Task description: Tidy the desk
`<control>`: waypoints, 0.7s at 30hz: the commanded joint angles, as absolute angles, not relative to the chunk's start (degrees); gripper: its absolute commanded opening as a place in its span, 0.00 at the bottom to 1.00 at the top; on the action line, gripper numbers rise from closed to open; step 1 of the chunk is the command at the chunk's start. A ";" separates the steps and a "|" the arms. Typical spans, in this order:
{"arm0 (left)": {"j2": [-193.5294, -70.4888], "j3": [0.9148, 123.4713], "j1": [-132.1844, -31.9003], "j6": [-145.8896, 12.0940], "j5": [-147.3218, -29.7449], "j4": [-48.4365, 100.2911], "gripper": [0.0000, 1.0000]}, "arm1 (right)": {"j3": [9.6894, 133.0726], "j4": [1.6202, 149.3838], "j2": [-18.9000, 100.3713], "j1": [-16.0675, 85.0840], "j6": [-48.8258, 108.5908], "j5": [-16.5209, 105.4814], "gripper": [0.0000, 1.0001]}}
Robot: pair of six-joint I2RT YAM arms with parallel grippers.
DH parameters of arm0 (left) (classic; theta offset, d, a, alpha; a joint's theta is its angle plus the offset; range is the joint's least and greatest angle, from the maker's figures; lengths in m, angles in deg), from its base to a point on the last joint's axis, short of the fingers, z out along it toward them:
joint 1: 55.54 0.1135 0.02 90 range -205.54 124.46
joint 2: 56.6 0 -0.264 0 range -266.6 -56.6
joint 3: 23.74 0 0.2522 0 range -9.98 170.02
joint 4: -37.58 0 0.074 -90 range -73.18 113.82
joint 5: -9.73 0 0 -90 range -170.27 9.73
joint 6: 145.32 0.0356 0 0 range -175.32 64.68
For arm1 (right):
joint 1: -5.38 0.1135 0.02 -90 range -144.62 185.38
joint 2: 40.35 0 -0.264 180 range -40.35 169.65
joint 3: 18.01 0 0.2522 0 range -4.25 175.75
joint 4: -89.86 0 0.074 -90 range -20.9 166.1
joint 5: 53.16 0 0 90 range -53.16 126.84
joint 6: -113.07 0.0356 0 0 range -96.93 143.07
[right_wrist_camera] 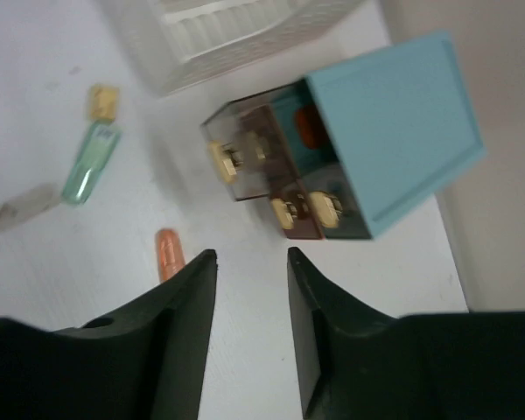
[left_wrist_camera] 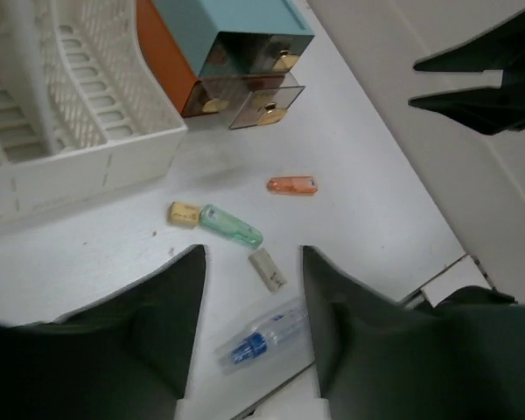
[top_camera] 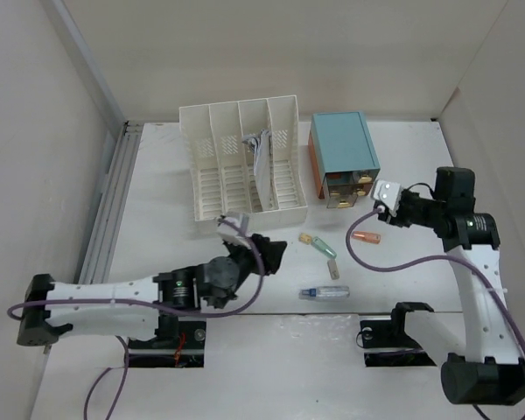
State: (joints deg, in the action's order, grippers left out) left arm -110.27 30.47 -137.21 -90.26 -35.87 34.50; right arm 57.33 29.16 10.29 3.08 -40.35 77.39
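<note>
Desk [top_camera: 166, 236] is the big white top under everything, with a white rack [top_camera: 245, 157] and a teal box [top_camera: 343, 149] of drawers [right_wrist_camera: 245, 157] at the back, and an orange cap [top_camera: 365, 237], a green tube [top_camera: 322, 248], a grey bit [top_camera: 333, 269] and a blue-ended clear tube [top_camera: 325, 293] lying in the middle. The left gripper [left_wrist_camera: 252, 254] hangs to the left of these little things, fingers apart and empty. The right gripper [right_wrist_camera: 251, 258] hangs near the drawers, fingers apart and empty too.

White slotted file rack [top_camera: 243, 157] stands just left of teal-topped box [top_camera: 342, 145] with orange side, one gold-knobbed drawer [right_wrist_camera: 241, 157] pulled partway out; in front lie orange capsule [top_camera: 366, 237], green vial, loose tan cork, grey stub [top_camera: 333, 268] and clear blue-tipped tube [top_camera: 325, 293], all apart.
</note>
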 commanded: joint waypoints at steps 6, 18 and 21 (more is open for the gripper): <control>-80.64 14.99 -137.28 -87.04 -37.91 27.88 0.99 | 61.50 -3.18 23.45 15.11 -77.13 84.31 0.44; -76.03 12.08 -137.28 -90.12 -40.37 22.60 0.99 | 53.94 20.23 31.20 46.05 -47.55 76.58 0.55; -77.26 12.08 -137.28 -90.12 -40.37 22.59 0.99 | 51.39 25.27 31.90 48.35 -38.39 73.68 0.55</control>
State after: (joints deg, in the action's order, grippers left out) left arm -76.74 11.98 -137.19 -89.67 -39.83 22.76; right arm 52.59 15.28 31.97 46.81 -50.82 76.94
